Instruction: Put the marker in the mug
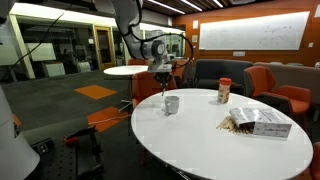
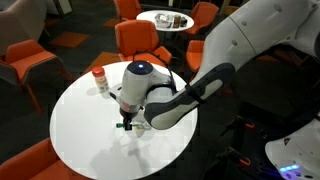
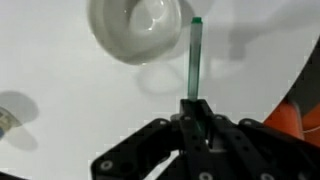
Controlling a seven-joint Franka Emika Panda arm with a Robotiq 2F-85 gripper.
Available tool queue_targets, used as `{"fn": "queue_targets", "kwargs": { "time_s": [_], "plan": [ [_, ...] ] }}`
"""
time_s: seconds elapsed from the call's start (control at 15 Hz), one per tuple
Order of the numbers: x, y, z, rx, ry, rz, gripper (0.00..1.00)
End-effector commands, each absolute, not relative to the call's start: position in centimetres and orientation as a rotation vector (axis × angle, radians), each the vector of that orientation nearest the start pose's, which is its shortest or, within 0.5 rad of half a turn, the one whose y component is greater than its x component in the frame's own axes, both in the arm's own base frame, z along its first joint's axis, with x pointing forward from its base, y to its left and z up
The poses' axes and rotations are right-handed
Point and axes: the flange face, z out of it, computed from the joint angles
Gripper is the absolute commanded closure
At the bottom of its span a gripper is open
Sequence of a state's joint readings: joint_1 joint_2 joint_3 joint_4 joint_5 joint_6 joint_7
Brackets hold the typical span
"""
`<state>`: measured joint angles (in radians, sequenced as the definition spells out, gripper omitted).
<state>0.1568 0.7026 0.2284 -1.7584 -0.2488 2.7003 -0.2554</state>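
Marker (image 3: 195,60) is clamped at its near end in the gripper (image 3: 195,108), tip pointing far. Mug (image 3: 112,45) sits far-left of the tip, mouth clear. Shift left until the tip centres over the opening, lower inside, then release.

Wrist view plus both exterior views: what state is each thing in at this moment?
tool: shut on the marker, raised beside the mug.
marker: gripped at one end, not yet in the mug.
mug: upright, open, looks empty.
jar: upright, red lid on.
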Motion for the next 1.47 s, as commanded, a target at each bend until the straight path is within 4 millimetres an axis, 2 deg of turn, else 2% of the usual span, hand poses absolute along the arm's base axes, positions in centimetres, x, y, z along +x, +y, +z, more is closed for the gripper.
{"fn": "queue_targets", "kwargs": {
  "time_s": [0.0,0.4,0.73,0.93,1.13,1.4],
  "plan": [
    [63.2,23.1,21.6,-2.802,-1.197,-0.488,1.00],
    [62.6,20.4,21.6,-2.704,-1.315,-0.630,1.00],
    [62.3,18.7,21.1,-2.583,-1.309,-0.711,1.00],
    [62.5,17.1,20.8,-2.563,-1.297,-0.728,1.00],
    [63.1,15.2,19.6,-2.561,-1.273,-0.724,1.00],
    [63.5,14.6,18.0,-2.553,-1.255,-0.692,1.00]
  ]
}}
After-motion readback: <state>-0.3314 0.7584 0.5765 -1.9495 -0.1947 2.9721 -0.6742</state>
